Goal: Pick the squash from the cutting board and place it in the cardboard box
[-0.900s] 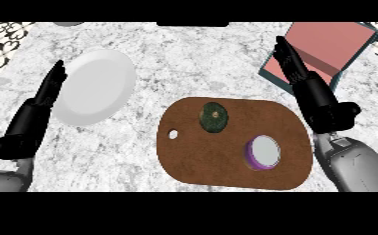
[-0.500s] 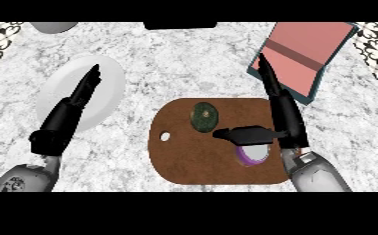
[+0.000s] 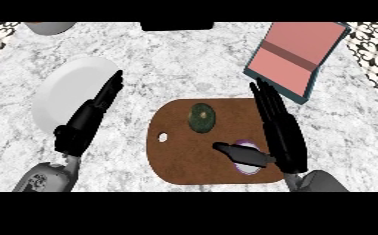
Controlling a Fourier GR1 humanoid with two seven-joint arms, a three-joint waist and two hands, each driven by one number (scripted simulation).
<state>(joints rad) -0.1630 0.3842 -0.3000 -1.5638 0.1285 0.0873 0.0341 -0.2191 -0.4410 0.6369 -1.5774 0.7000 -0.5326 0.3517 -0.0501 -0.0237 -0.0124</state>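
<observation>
No brand, label or writing is legible. Left hand (image 3: 83, 123): fingers straight, extended over the white plate (image 3: 63, 96). Cutting board (image 3: 181, 164): brown, with a hole near its left edge. Squash (image 3: 201, 117): dark green, rounded, lying on the board's upper middle, untouched. Right hand (image 3: 279, 129): fingers straight, thumb across a purple object (image 3: 246, 168). Cardboard box (image 3: 295, 56): upper right, pink inside.
</observation>
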